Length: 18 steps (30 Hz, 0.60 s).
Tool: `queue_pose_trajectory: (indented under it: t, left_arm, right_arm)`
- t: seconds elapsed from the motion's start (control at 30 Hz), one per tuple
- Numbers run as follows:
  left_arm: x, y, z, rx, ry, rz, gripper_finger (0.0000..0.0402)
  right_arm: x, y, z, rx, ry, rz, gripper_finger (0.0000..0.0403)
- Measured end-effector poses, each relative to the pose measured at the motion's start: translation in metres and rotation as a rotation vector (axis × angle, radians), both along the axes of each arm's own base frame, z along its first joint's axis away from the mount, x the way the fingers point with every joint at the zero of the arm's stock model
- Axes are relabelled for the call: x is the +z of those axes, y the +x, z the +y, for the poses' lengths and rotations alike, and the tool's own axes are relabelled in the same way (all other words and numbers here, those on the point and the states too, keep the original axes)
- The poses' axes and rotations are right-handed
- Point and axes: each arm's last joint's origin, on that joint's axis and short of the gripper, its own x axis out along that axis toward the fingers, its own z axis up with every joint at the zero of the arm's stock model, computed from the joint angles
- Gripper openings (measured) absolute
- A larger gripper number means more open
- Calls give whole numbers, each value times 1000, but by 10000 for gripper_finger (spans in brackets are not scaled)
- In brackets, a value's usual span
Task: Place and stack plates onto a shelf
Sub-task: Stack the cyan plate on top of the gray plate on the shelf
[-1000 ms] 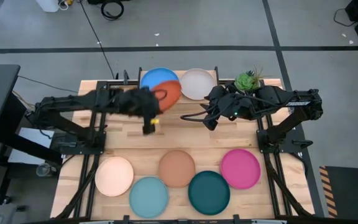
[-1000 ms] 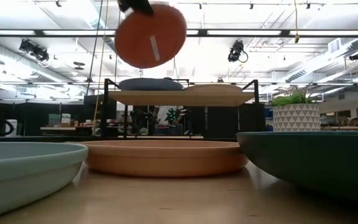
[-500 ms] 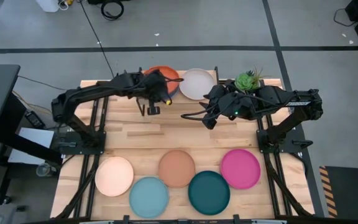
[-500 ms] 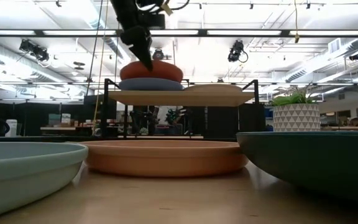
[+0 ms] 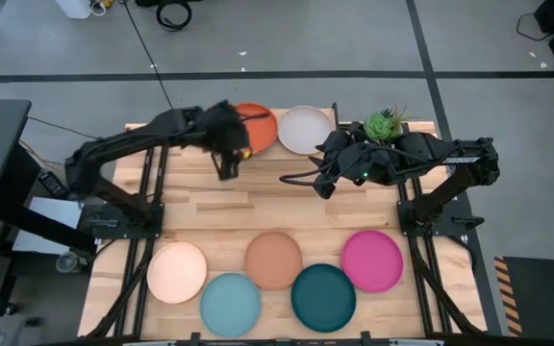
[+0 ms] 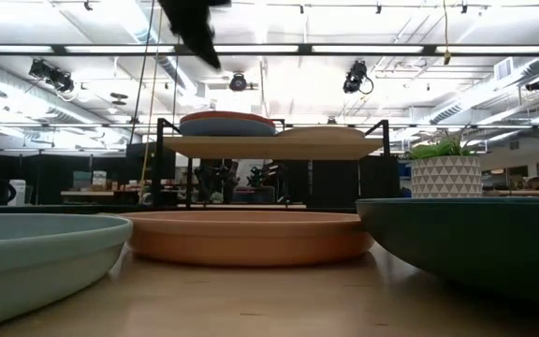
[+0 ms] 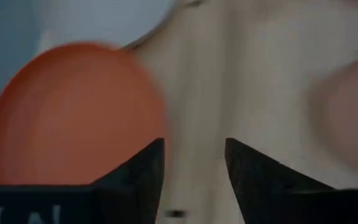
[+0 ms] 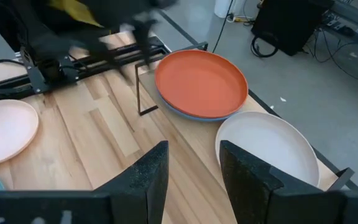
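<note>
**Orange-red plate stacked on blue plate**

Orange-red plate lies on the blue plate on the shelf, beside the grey-white plate. Left gripper just beside the stack, jaws apart, empty. Right gripper near the shelf, jaws apart, empty.

At the table's far edge stands the small wood-topped riser shelf with black metal legs. On its left half the orange-red round plate lies stacked on the blue round plate, and the grey-white round plate sits beside them on the right half. Right of the shelf stands the small potted green plant. Along the near edge lie five plates: the pale peach plate leftmost, then the light teal plate, the tan plate, the dark teal plate, and the magenta plate rightmost. The left gripper hangs just before the shelf's left end; the right gripper waits before its right end.
</note>
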Motion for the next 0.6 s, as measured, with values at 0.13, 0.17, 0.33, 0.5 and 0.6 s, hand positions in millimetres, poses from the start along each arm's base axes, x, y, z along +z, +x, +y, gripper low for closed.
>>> queue_pose_trajectory:
  t: [0.13, 0.17, 0.33, 0.5, 0.6]
  left_arm:
    - [11, -18, -45, -78, -107, -40, 174]
    - [7, -22, -56, -93, -151, -35, 171]
    - [-29, -37, -115, -151, -358, 46, 160]
    - [-81, -56, -169, -188, -462, 183, 152]
    - [-110, -63, -193, -160, -592, 217, 148]
  right_arm:
    - [0, 0, 0, 15, 3, 8, 150]
    - [0, 0, 1, 27, 5, 14, 150]
    - [-1, 0, 1, 64, 7, 32, 150]
    - [-1, 0, 1, 73, 2, 35, 150]
    - [0, 1, 2, 74, 2, 26, 150]
